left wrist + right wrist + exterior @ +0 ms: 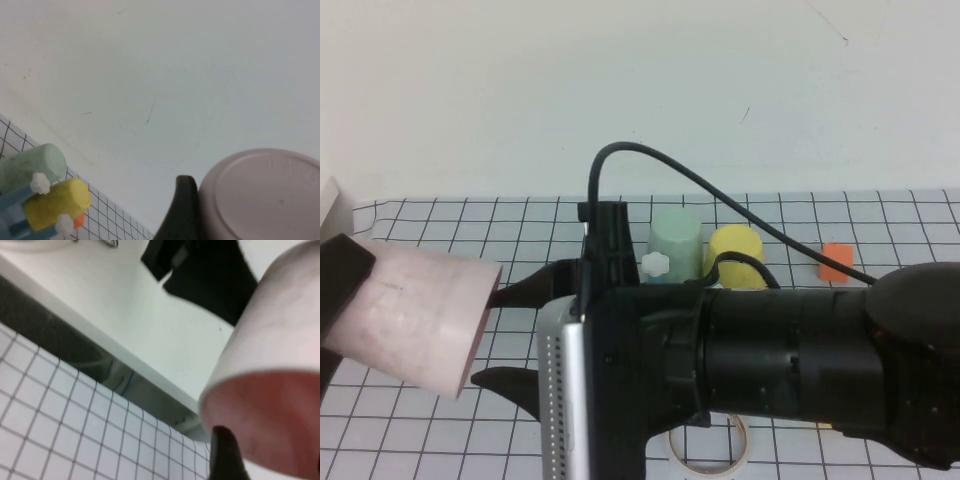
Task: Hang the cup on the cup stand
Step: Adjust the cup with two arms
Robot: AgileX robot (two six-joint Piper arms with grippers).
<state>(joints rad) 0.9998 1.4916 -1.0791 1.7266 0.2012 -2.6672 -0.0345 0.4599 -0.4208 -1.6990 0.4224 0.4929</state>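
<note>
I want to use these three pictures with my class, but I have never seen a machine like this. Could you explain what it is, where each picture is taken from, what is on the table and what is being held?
This is a robot with two arms, each ending in a two-fingered gripper. One picture looks down from a raised camera; the other two come from cameras on the arms' wrists.

In the raised view, the left gripper at the left edge holds a pale pink cup on its side, above the table. The right gripper, black and close to the camera, has its fingers spread at the cup's open mouth, without closing on it.

On the gridded table stands a cup stand already carrying a mint-green cup and a yellow cup. There is also a small orange block and a tape roll.
</note>
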